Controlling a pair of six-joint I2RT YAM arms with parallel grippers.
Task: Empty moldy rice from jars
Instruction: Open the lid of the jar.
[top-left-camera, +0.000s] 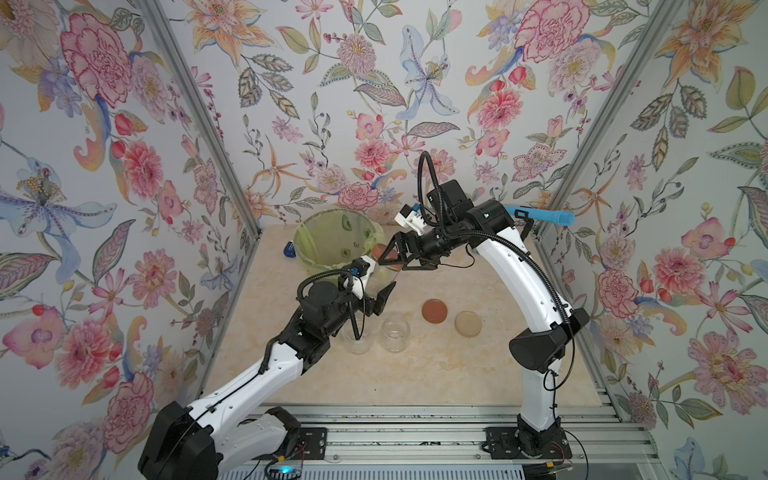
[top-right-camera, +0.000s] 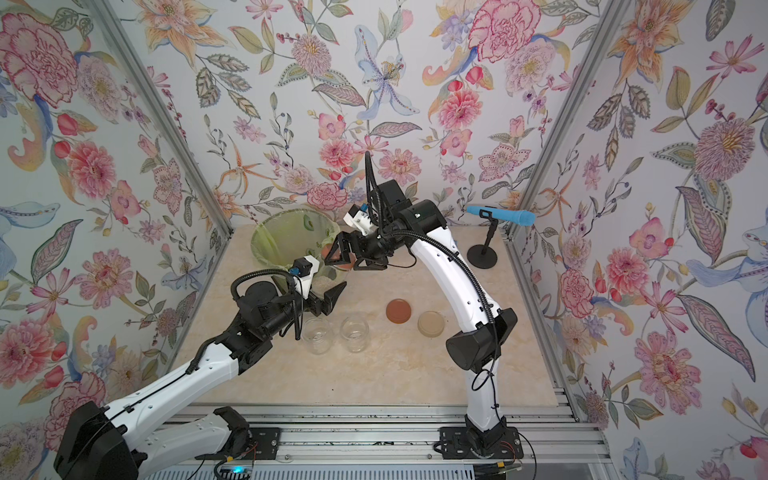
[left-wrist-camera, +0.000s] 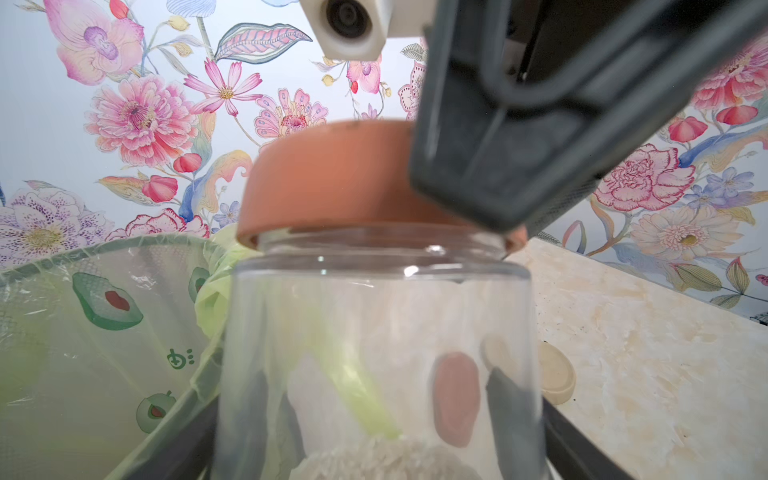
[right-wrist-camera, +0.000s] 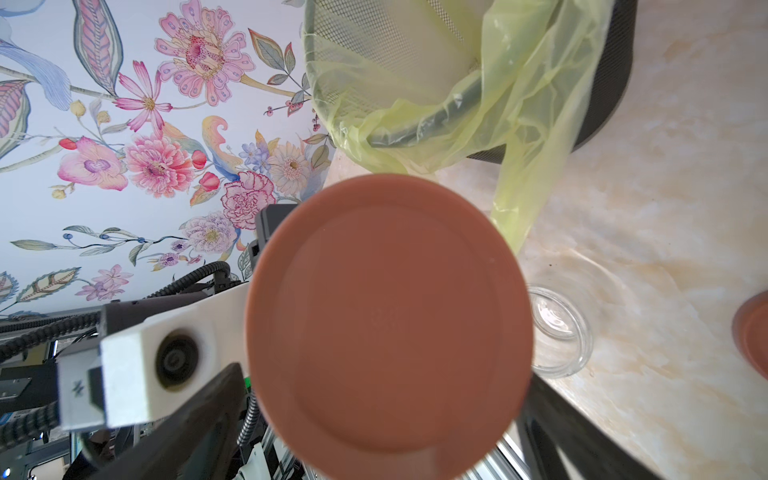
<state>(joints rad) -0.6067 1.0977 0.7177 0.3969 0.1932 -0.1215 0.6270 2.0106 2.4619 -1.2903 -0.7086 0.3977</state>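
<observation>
The left arm and right arm have glossy white shells between chunky black joints. Ribbed black hoses and thin wires run along them. The left end effector and right end effector are black, each topped by a white camera block. Black bases sit on bolted plates.

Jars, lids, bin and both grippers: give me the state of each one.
Held jar, lidded, in left gripper.
Jar's reddish-brown lid, on the jar.
Moldy rice, inside held jar.
Left table jar, upright, open, looks empty.
Right table jar, upright, open, looks empty.
Loose reddish-brown lid, flat on table.
Beige lid, flat on table.
Bin, upright, lined, open.
Left gripper, shut on held jar.
Right gripper, fingers open around jar's lid.
</observation>
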